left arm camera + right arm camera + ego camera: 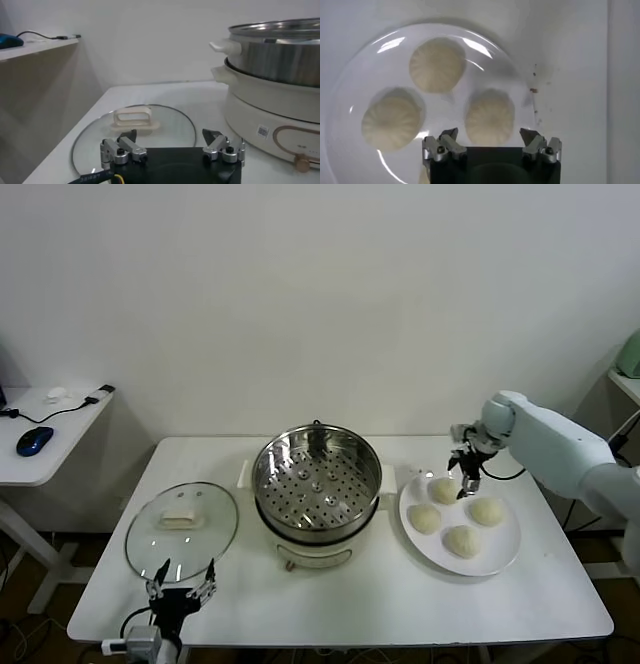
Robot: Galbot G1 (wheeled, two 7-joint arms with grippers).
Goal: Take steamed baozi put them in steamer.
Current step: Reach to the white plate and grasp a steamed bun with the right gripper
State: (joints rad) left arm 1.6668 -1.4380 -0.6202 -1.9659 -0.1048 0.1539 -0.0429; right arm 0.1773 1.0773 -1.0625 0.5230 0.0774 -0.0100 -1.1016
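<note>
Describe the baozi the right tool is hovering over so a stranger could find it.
Find the steamer mid-table; to its right sits a white plate holding four baozi. The target baozi is the one nearest the back wall, directly beneath the open right tool.

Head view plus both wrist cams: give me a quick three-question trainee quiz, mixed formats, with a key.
1. True or false: the round shiny steel steamer with the perforated tray already holds a bun.
2. How many cream-white round dough buns lie on the flat white plate? A) two B) three C) four
3. Fill in: the right gripper hovers open above the ___, while the left gripper waits open at the table's front edge beside the round glass lid.

Key: 1 false, the tray is empty. 2 C, the nearest bun sits under the right gripper. 3 plate.
</note>
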